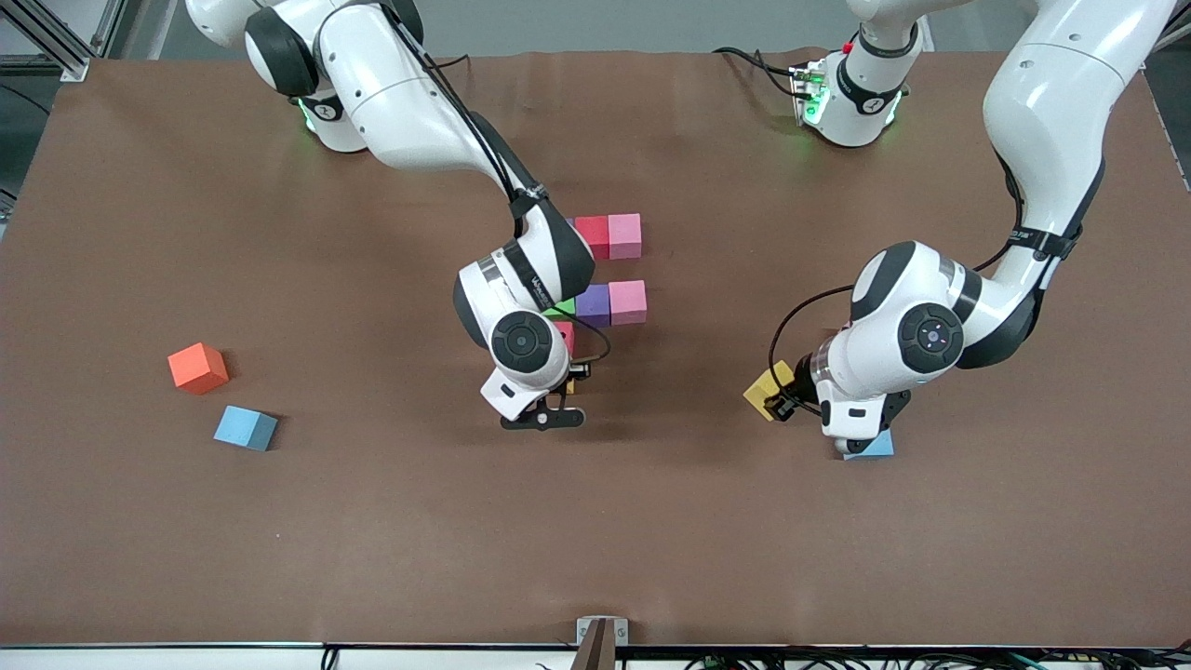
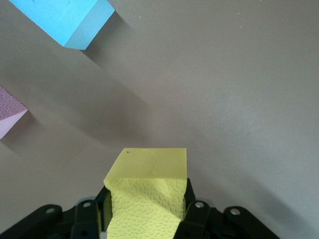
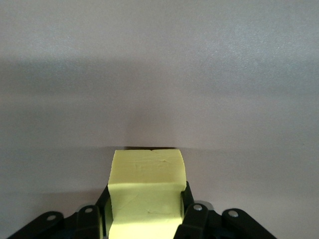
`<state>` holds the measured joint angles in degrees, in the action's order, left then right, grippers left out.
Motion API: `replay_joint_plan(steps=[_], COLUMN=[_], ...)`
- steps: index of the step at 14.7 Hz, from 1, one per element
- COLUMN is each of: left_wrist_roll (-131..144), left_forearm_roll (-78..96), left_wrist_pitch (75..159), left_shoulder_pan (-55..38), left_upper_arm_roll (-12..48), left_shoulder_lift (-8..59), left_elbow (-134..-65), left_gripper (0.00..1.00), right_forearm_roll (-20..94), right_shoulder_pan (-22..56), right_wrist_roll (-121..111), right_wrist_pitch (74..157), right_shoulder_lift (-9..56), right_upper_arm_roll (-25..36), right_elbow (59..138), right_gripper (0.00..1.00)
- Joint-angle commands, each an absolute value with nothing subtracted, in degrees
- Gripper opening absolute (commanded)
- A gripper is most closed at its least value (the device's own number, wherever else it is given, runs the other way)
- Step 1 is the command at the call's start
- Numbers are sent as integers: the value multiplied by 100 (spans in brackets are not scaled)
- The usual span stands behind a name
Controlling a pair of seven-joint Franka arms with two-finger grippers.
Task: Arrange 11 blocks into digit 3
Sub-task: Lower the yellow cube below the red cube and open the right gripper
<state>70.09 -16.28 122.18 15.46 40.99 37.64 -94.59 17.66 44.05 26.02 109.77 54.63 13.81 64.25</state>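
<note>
Front view: the left gripper [image 1: 784, 402] is clamped on a yellow cube [image 1: 769, 389] over the table [image 1: 372, 521], just above a light blue cube [image 1: 872, 447] toward the left arm's end. The right gripper [image 1: 558, 395] is low by the cube group: red cube [image 1: 592, 235] touching pink cube [image 1: 625, 234]; nearer the camera, purple cube [image 1: 593, 304] touching a second pink cube [image 1: 628, 301]. An orange cube [image 1: 197, 368] and another light blue cube [image 1: 246, 428] lie toward the right arm's end.

Left wrist view: fingers [image 2: 195, 211] pinch the yellow cube.

Right wrist view: the right gripper [image 3: 145, 214] is clamped on another yellow cube [image 3: 147, 191].

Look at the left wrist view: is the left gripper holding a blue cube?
No, the left gripper is shut on a yellow cube; a light blue cube lies apart on the table.
</note>
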Motion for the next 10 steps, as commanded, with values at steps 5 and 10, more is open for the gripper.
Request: replay_joint_plan(steps=[5, 10], left_wrist_roll=[6943, 6943], left_forearm_roll=[-1600, -1591], left_wrist_pitch=[12085, 12085], left_shoulder_pan=[1512, 1512], left_upper_arm_roll=[4113, 4113], left_shoulder_lift=[3832, 3823], left_elbow=[-9343, -9378], left_gripper=[15, 15], right_forearm_roll=[1872, 1881], right_shoulder_pan=[4474, 4491], right_wrist_roll=[2672, 2672], right_wrist_pitch=[10960, 10951], right_shoulder_lift=[5467, 5467], right_upper_arm_roll=[1441, 1441], right_elbow=[6442, 6442], right_gripper=[32, 33])
